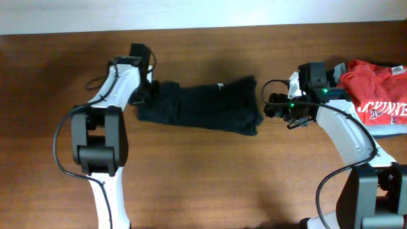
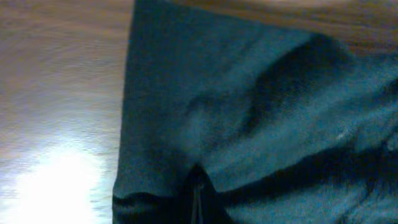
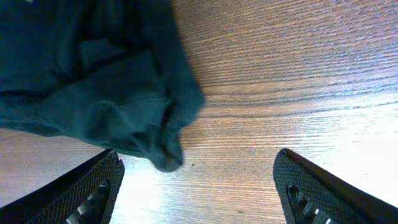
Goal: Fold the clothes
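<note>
The black T-shirt [image 1: 200,105] lies bunched and partly folded across the middle of the table, a small white mark on its upper edge. My left gripper [image 1: 145,94] is at the shirt's left end. In the left wrist view the dark fabric [image 2: 249,112] covers the centre and right of the frame and puckers into the closed jaws of the left gripper [image 2: 198,200], so it is shut on the shirt. My right gripper [image 1: 276,108] hovers just off the shirt's right edge. In its wrist view the right gripper [image 3: 198,183] stands open over bare wood, with the shirt's corner [image 3: 99,87] ahead and left of its fingers [image 3: 93,190].
A red shirt with white lettering [image 1: 376,92] lies on a grey folded garment [image 1: 389,131] at the far right, behind my right arm. The wooden table [image 1: 222,184] runs wide toward the front; its back edge meets a white wall.
</note>
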You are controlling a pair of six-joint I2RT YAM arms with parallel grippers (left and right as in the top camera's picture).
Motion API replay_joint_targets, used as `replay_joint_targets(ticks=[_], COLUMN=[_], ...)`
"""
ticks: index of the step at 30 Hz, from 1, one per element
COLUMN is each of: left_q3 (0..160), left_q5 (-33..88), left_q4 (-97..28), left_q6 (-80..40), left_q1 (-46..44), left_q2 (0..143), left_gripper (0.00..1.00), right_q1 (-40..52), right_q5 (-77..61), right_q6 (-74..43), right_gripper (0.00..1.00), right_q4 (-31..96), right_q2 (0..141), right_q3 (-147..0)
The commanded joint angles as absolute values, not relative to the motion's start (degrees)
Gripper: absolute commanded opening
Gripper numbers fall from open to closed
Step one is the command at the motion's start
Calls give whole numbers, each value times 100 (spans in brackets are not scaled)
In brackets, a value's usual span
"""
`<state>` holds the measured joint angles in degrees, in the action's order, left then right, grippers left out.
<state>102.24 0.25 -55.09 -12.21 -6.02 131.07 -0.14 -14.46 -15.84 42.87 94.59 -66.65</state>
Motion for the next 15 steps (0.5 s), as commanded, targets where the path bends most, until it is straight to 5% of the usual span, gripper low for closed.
replay_joint_targets(ticks=[1,4,8,12,15], left_q3=[10132,10141,10269,10656,11089], left_q5=[-97,25,25,19,8], left_q4=[-5605,-5605,-5636,-5843,-6145], left_q6=[-1584,-1579,-1509,-1468,-1382], left_q1=[-242,-152,-128,-132,-134], left_q2=[13478,13469,13432,13386,13367], left_gripper=[1,4,39,59,64], right_q1=[-38,-38,-38,-38,-38], right_q5=[-1439,-1441,-1441,-1439,-1439], right_q6=[-1522,-1520,-1520,-1518,-1476], right_gripper=[81,81,84,85,85], right_q4=[4261,4224,4195,4182,4182], right_q2=[9376,9376,9376,9376,9376], right_q3=[-6746,-6746,-6746,-6746,-6746])
